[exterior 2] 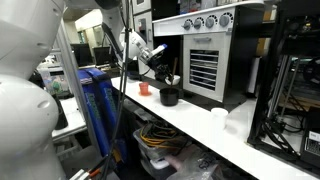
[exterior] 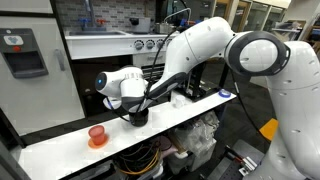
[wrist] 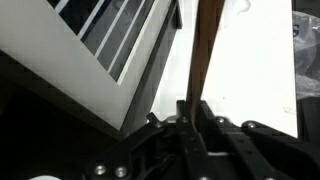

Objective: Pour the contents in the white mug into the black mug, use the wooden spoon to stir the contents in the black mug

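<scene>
Wrist view's top edge cuts off the wooden spoon (wrist: 203,50); inside the black mug (exterior 2: 169,97) I read nothing, the mug being out of that view.

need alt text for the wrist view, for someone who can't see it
The gripper, at the bottom edge, is shut on the thin handle of the wooden spoon, which runs up out of frame. Behind it lie a white counter and a slatted appliance front.

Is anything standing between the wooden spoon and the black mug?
Nothing visible does. The gripper, shut on the wooden spoon, hangs right over the black mug; the orange-red cup stands apart, to the side.
</scene>
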Available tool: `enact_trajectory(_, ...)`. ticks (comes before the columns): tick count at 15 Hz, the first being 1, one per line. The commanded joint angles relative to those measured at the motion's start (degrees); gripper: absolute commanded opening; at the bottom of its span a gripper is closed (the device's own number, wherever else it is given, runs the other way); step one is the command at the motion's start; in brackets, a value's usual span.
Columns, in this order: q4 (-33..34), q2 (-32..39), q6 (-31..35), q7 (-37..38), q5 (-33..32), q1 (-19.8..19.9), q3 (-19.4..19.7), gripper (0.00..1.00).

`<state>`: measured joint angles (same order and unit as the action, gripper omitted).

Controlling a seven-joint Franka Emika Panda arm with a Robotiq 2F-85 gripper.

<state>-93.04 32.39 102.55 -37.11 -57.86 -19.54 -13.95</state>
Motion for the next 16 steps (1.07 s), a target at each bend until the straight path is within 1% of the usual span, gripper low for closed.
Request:
enact_trajectory(1, -1.02, 0.24, 2.27, 1.48, -2.13, 0.35, 0.61, 0.04)
enact_trajectory(9, -1.21, -0.33, -1.3, -3.92, -4.13, 0.13, 1.01, 0.04)
enact_trajectory(16, -0.17, -0.23, -7.38, -14.03, -1.59, 0.21, -0.16, 0.04)
